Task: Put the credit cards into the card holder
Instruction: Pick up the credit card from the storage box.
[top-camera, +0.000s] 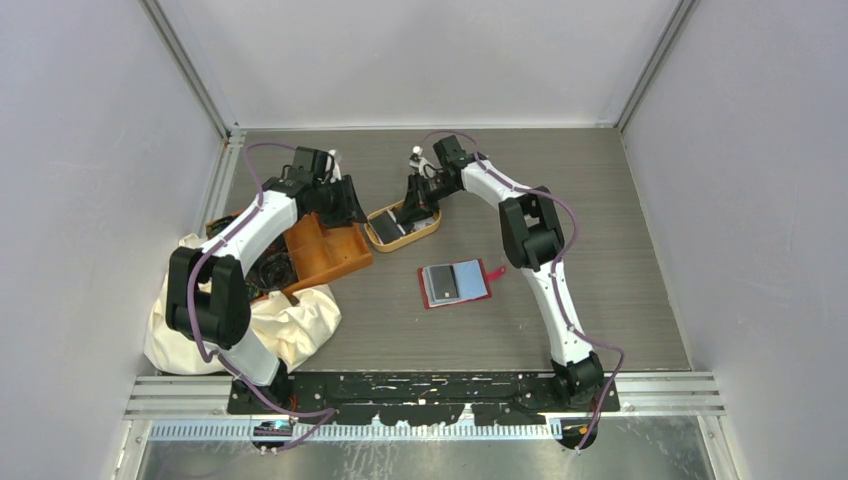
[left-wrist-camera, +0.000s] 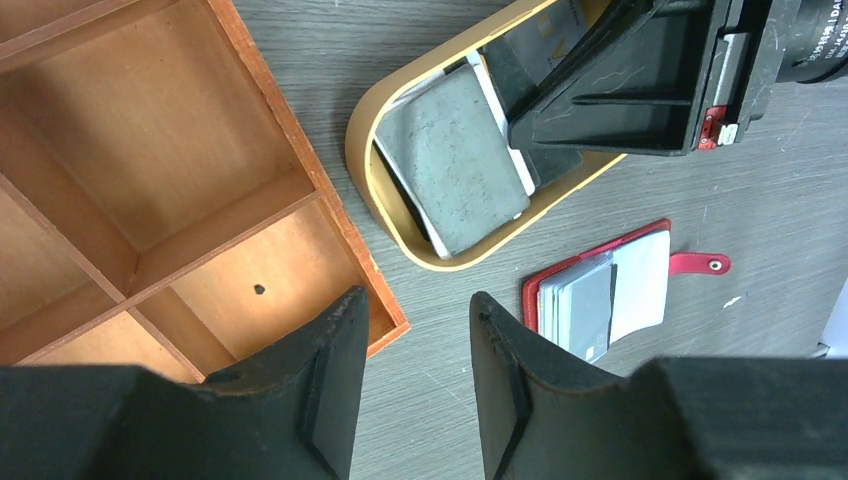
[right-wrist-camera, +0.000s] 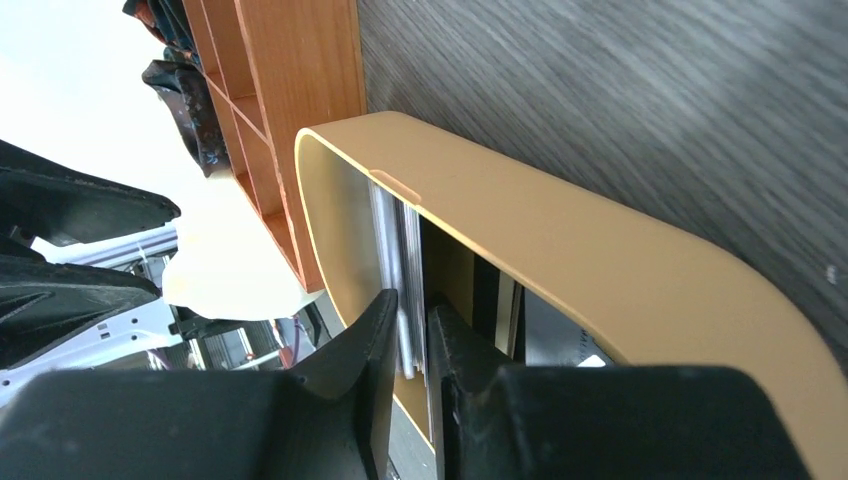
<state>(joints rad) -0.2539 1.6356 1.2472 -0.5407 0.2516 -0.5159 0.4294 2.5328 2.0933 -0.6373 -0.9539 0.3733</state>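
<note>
Tan oval dish holds the credit cards — pick-up is in hand. Around one pale card's edge the right gripper has its jaws nearly together; pinching or not, I cannot tell. Open and empty, the left gripper hangs nearby. Next: lift one card alone toward the opened red card holder.

My two arms, seen from above. My left arm climbs from its base at the near left, folds at the elbow and runs forward and to the right, wrist tipped down. The left gripper points downward, its jaws standing well apart with nothing between them. My right arm rises from the near-right base, leans far forward, then crooks to the left at the elbow. The right gripper is lowered, its fingers drawn in to a narrow slit. Whether they pinch anything I cannot make out. The two grippers hang near each other, apart.
</note>
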